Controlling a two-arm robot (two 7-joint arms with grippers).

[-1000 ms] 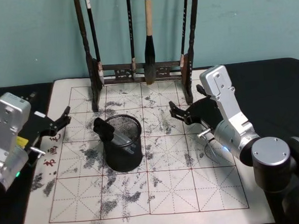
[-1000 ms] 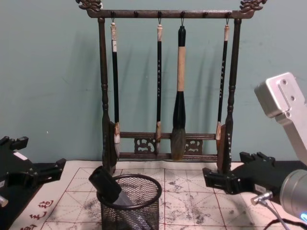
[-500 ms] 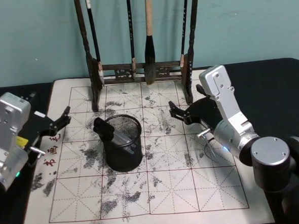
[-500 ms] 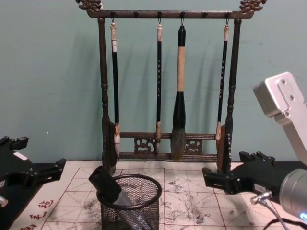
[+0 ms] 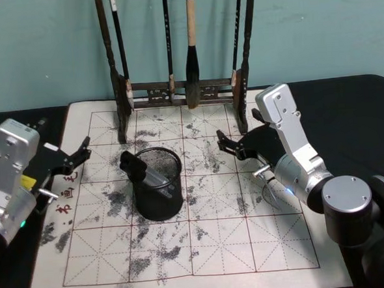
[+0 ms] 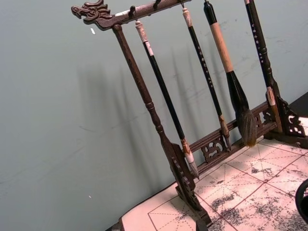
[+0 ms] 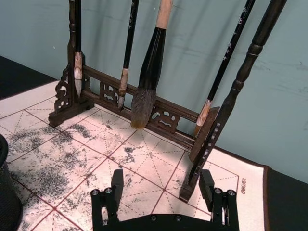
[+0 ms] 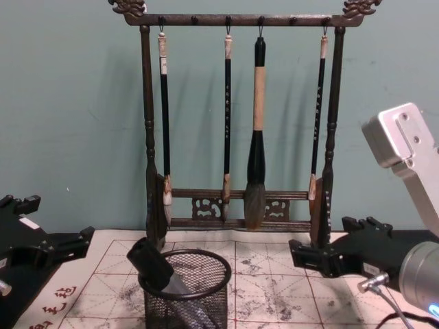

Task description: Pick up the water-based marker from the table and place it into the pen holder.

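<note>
Stained mat [image 5: 204,241] — marker [image 5: 141,171] half-hidden in pen holder [image 5: 157,185]; right gripper [image 7: 163,192] spread, left gripper [image 5: 82,153] open.

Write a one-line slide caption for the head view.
Marker leaning in the mesh pen holder on the ink-stained mat, left tool and right tool open either side.

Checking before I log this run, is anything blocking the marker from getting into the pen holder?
Nothing visible does. The marker already leans inside the pen holder. The open left gripper and open right gripper sit to either side, apart from it.
</note>
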